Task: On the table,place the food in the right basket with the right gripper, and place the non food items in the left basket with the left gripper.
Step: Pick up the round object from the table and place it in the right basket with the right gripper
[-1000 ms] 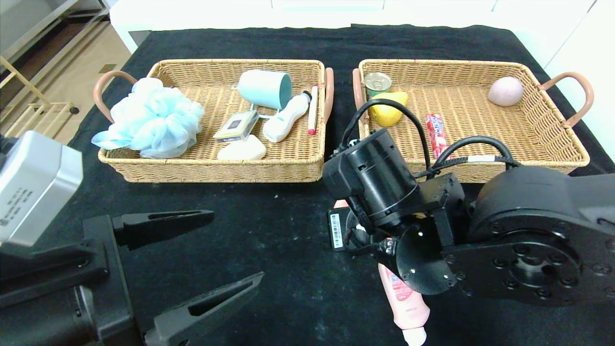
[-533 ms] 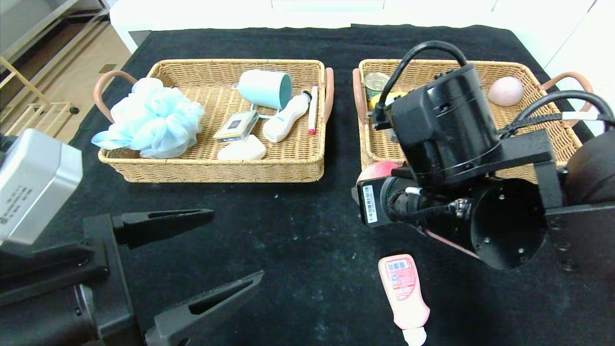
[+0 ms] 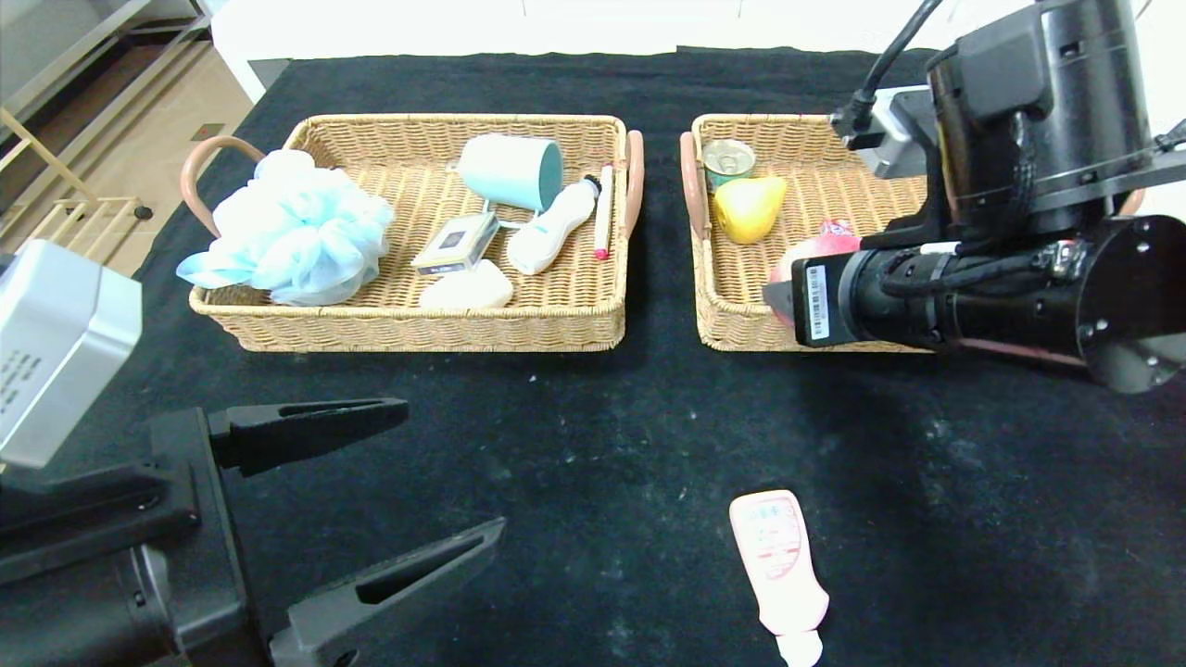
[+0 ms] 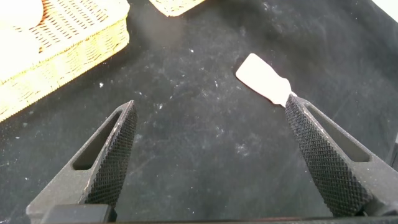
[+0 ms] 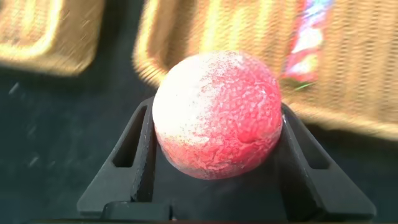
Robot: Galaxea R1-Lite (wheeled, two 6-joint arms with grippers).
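Over the right basket [image 3: 732, 320], right gripper [image 5: 214, 124] jaws (level) pinch the peach [image 5: 217, 115].

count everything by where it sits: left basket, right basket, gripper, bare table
left basket: 6 (pouf, cup, white bottle, boxed bar, cream lump, slim stick)
right basket: 4 (can, pear, candy, pale pink round item)
right gripper: 1 (peach)
table: 1 (pink bottle)
total: 12

right arm [image 3: 1019, 185] hides much of the right basket [image 3: 732, 324]; candy [image 5: 305, 43] blurred; bottle [image 3: 780, 565] cap cut off.
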